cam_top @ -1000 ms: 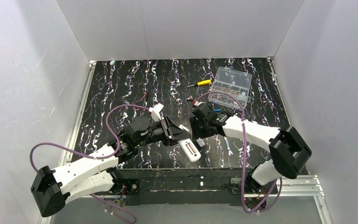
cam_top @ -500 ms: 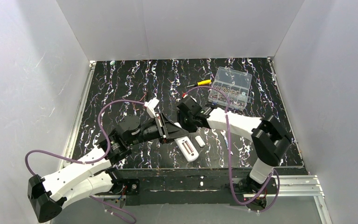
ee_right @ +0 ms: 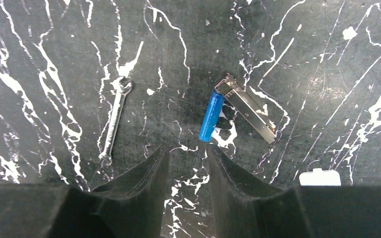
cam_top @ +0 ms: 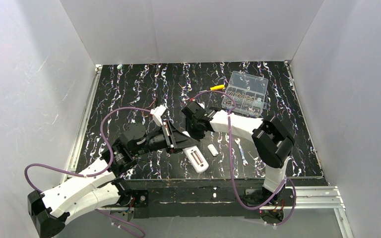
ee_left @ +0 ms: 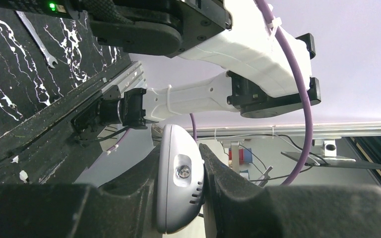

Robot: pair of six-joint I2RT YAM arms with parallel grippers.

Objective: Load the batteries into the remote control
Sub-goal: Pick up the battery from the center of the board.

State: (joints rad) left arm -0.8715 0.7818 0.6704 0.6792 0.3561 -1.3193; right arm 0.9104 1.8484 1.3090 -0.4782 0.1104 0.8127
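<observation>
Left claw [ee_left: 180, 166] is closed on the rounded end of the remote control [ee_left: 177, 201], with a finger pressed against each side. In the top view the handset extends from this claw toward the near bench edge. Right claw [ee_right: 187, 154] hangs part open over the bench [ee_right: 54, 59], nothing between its fingers. 1 blue battery [ee_right: 212, 115] lies just ahead of its tips, far end touching a flat metal strip [ee_right: 250, 108]. A slim metal tool [ee_right: 114, 123] lies farther left in the wrist view.
</observation>
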